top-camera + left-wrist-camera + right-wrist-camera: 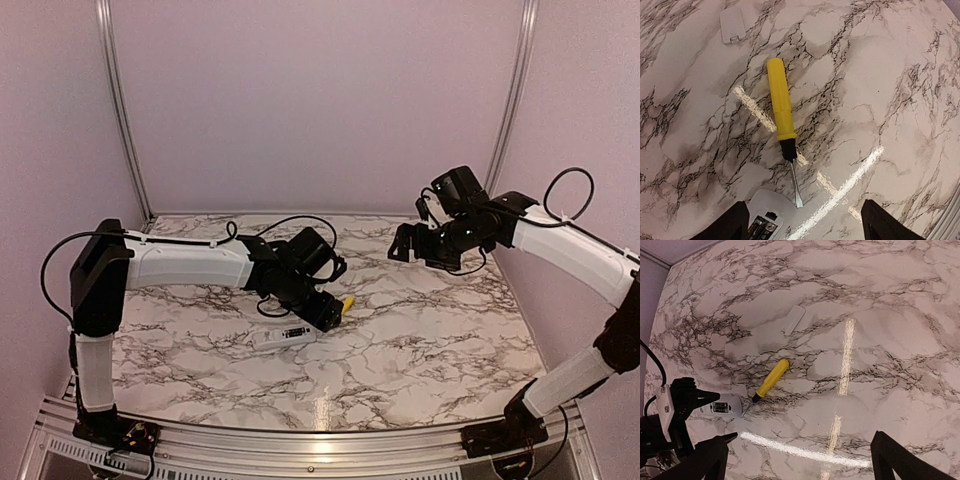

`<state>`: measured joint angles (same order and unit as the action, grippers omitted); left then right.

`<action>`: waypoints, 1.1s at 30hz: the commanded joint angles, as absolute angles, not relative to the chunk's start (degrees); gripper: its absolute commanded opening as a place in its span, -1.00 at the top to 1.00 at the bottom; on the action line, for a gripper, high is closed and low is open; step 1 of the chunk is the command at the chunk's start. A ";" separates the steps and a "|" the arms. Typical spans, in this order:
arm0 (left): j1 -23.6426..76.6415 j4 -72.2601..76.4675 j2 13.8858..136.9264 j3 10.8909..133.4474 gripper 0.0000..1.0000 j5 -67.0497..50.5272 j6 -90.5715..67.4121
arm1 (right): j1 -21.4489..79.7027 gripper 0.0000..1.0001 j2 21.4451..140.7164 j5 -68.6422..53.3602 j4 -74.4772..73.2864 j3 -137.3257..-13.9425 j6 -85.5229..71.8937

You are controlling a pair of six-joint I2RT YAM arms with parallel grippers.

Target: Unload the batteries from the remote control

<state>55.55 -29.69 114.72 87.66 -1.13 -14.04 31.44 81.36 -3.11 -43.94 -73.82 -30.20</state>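
From above, the left pincer (328,316) is hovering low over the marble-patterned table (430,340). The slim white rectangular plastic remote control (283,336) is lying just beneath its near side, while the right pincer (400,245) is hanging high and well apart. On the left wrist camera, that pincer's jaws are standing spread wide and empty. The remote's opened end is sitting just inside the left finger (725,225), with the tiny dark cylindrical batteries (759,229) apparently seated in their bay. A yellow-handled metal-bladed screwdriver (780,100) is lying straight ahead, its tip just beside the remote, and the small white plastic battery cover (732,25) is resting far ahead. On the right wrist camera, the right pincer is gaping wide, gripping nothing, the remote sitting far off to one side. So the cover is off, and I'd say both batteries are waiting to come out.
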 commanded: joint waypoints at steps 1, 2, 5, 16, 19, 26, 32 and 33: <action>57.04 -32.46 119.57 93.78 -0.58 2.70 -12.63 | 31.03 -0.96 79.70 -1.33 -47.10 -73.68 -31.03; 57.18 -32.47 120.51 94.69 -0.56 3.39 -12.59 | 31.03 -0.96 79.51 -1.43 -47.17 -73.49 -30.93; 57.30 -32.62 122.62 96.76 -0.48 4.70 -12.29 | 31.03 -0.95 79.12 -1.68 -47.58 -73.43 -30.82; 57.30 -33.57 129.00 101.58 -0.15 6.87 -8.32 | 31.09 -0.92 77.55 -1.99 -48.93 -72.70 -30.98; 57.30 -33.80 129.99 101.95 -0.12 7.65 -8.18 | 31.00 -0.92 77.39 -2.26 -49.16 -72.57 -30.78; 57.30 -33.75 132.04 101.95 0.06 8.46 -8.45 | 31.03 -0.90 78.22 -3.20 -49.38 -73.17 -30.08; 57.30 -33.62 132.85 101.66 0.25 8.25 -8.61 | 31.04 -0.89 79.55 -3.60 -49.82 -74.64 -29.32; 57.30 -33.57 132.88 101.42 0.25 8.19 -8.67 | 31.03 -0.89 79.67 -3.60 -49.90 -74.75 -29.24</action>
<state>57.34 -32.80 131.20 100.51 7.62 -8.64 31.27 78.72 -3.46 -48.10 -72.88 -29.85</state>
